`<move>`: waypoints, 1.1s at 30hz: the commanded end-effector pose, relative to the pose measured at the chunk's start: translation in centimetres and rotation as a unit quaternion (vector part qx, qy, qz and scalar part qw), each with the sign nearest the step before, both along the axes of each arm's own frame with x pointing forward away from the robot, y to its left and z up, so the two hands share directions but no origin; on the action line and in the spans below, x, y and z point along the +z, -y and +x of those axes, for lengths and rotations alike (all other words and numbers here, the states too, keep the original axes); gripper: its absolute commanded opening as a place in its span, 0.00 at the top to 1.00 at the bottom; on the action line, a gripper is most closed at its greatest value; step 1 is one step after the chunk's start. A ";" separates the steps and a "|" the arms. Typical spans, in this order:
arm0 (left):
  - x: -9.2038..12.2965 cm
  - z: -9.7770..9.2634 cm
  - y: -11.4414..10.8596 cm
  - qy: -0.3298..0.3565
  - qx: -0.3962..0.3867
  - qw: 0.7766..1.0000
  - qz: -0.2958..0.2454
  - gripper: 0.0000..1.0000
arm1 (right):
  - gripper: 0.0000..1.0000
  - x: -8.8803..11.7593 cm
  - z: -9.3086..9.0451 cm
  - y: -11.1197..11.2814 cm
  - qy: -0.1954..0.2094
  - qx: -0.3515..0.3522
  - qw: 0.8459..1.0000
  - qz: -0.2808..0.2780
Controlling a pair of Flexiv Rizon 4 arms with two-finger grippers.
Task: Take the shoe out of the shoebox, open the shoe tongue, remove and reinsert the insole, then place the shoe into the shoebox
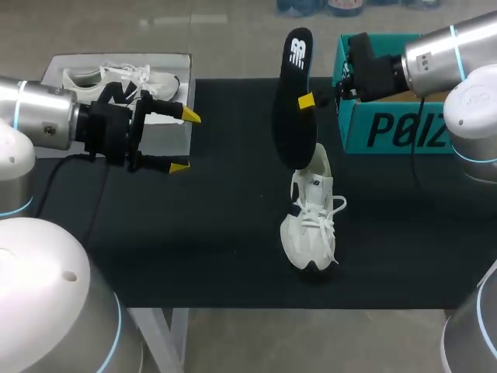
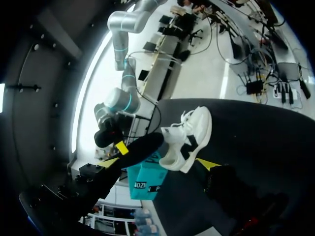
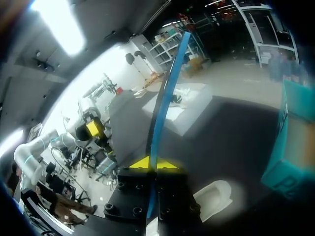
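Right now my right gripper [image 1: 307, 100] comes in from the upper right of the head view and is clamped on the black insole [image 1: 293, 105], one yellow tip showing against its edge about halfway up. The insole stands nearly upright in the upper middle of the frame, with a white mark near its top end. Its lower end comes down at the collar of the shoe [image 1: 311, 225]; I cannot tell whether it touches inside. In my right wrist view the insole [image 3: 165, 98] runs edge-on, a thin blue-black strip pinched from both sides between my yellow tips [image 3: 150, 162].

The white shoe sits on the black mat [image 1: 194, 233] just right of centre, laces up, toe toward the bottom of the frame. The teal shoebox [image 1: 388, 128] stands open at the upper right, well apart from the shoe, behind my right gripper.

My left gripper [image 1: 185, 141] hangs at the left of the frame, fingers spread wide and holding nothing. In my left wrist view the shoe [image 2: 189, 135] lies ahead of these open fingers, with the insole [image 2: 140, 150] and shoebox [image 2: 145, 182] beyond.

A grey tray [image 1: 167, 136] at the upper left holds a second shoe [image 1: 116, 78].
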State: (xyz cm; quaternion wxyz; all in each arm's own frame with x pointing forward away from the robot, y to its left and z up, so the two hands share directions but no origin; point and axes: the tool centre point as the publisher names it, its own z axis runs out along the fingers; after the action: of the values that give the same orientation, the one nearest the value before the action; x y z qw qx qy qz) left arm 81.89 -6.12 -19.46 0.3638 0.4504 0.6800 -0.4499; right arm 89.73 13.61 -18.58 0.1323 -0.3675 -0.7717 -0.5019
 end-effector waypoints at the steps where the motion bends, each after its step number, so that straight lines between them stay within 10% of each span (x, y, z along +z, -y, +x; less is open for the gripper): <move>1: 0.0 0.0 0.0 0.000 0.000 1.000 0.001 0.00 | 1.00 0.0 -0.1 -0.1 0.000 -0.002 1.000 -0.002; 13: 0.0 0.0 0.0 0.000 0.000 1.000 0.001 0.00 | 1.00 0.0 -0.1 -0.1 0.000 -0.002 1.000 -0.002; 33: 0.0 0.0 0.0 0.000 0.000 1.000 0.001 0.00 | 1.00 -4.7 6.0 3.0 0.008 -0.032 0.999 -0.003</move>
State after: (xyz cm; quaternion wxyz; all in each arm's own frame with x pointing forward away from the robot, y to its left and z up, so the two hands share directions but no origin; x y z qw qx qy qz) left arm 81.86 -6.18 -19.46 0.3644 0.4497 0.6803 -0.4496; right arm 95.67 10.94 -22.10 0.1079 -0.3903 -0.7662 -0.4990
